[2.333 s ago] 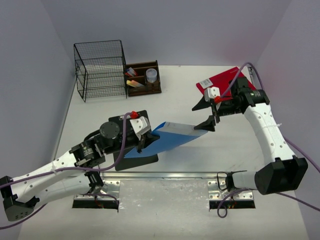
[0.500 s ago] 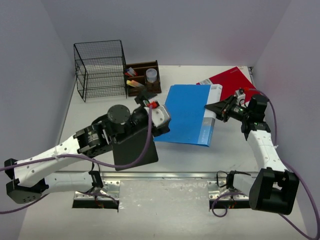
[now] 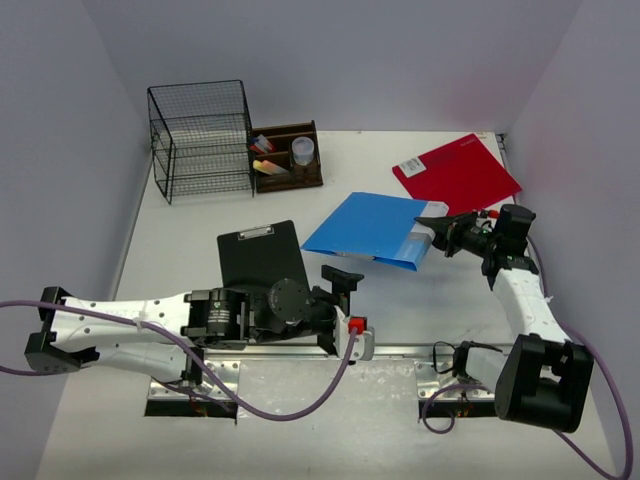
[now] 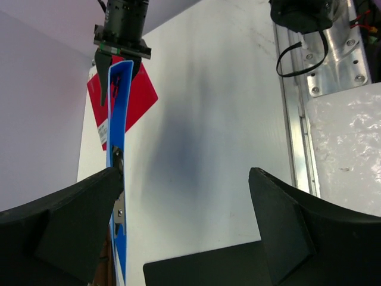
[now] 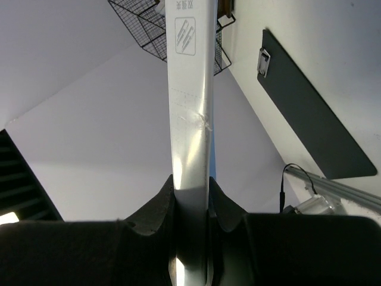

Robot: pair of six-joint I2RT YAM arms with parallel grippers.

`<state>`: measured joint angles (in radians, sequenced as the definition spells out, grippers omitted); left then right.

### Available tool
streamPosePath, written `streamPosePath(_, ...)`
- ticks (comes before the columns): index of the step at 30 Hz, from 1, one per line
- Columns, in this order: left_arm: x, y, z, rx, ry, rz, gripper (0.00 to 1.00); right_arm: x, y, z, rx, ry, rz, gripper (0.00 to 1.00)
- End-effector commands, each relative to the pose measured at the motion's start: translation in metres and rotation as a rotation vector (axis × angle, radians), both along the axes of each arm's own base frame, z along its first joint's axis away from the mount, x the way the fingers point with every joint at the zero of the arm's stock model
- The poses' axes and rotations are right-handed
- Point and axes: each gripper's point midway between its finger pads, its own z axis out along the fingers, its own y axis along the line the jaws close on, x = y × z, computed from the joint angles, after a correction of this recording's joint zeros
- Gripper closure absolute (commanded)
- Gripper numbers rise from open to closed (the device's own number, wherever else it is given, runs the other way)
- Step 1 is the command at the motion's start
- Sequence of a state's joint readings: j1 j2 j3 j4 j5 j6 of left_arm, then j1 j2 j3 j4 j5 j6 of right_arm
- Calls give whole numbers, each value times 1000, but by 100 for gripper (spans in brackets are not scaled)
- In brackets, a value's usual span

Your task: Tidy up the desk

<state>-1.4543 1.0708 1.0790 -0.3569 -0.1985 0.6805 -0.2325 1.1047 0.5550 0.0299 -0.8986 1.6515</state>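
The right gripper (image 5: 190,193) pinches the pale spine edge of the blue folder (image 3: 365,228), whose far end hangs in the air above the desk (image 3: 400,300). The left gripper (image 4: 186,179) stands spread and empty at the folder's 7 o'clock. The desk lies under everything. The red folder (image 3: 457,172) lies at 1 o'clock and the clipboard (image 3: 262,258) at 8.

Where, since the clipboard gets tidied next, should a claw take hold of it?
By the metal clip at its far end, from above. The clipboard lies flat on the desk, so its thin edges probably give no purchase; the clip is the only raised part. The open left claw is nearest.
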Motion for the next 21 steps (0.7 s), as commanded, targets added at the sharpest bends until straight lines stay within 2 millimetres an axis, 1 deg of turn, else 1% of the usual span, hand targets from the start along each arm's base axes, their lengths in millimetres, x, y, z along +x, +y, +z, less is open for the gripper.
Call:
streamPosePath(1, 25, -10, 11, -37, -57, 125, 12, -3, 2, 25, 47, -48, -2, 100)
streamPosePath(3, 38, -10, 19, -61, -79, 196, 13, -9, 4, 25, 47, -43, 14, 100)
streamPosePath(6, 53, -7, 28, -85, -108, 269, 13, -16, 7, 24, 47, -32, 27, 100)
streamPosePath(8, 66, -4, 30, -82, -132, 327, 13, -19, 9, 26, 43, -44, 41, 100)
streamPosePath(10, 75, -3, 27, -72, -137, 359, 13, -23, 10, 24, 49, -29, 51, 100)
streamPosePath(12, 85, -1, 32, -90, -149, 398, 13, -25, 11, 26, 48, -36, 58, 100)
streamPosePath(14, 88, 0, 35, -105, -170, 409, 14, -26, 12, 26, 45, -33, 62, 100)
streamPosePath(19, 90, -2, 31, -93, -185, 380, 16, -28, 15, 28, 54, -41, 73, 100)
streamPosePath(21, 89, -7, 27, -94, -162, 341, 21, -30, 22, 31, 57, -51, 101, 100)
